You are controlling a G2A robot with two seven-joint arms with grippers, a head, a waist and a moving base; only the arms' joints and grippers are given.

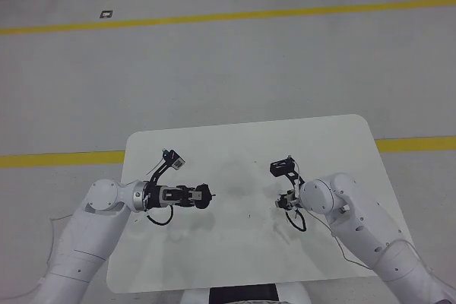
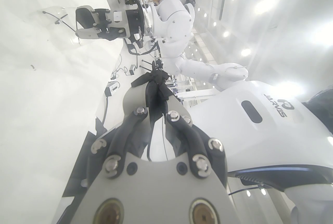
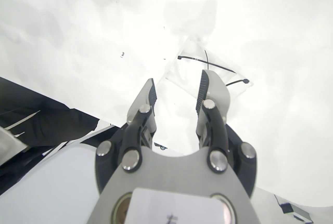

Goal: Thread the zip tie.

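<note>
zip tie (image 2: 159, 79), which i take to be the thin black strip, is pinched in the clenched left gripper (image 1: 203, 195). it is held above the table (image 1: 327, 152), about midway between the left and right edges, with its tip aimed toward the right edge. the right gripper (image 3: 178, 79) hangs with fingers spread and nothing in them, just over a clear bag (image 3: 187, 51) lying on the table with two spare ties (image 3: 208, 64) inside. the pickup looks done. no closed loop shows, so i judge the threading itself is all left: the tail must meet the head and pass through.
</note>
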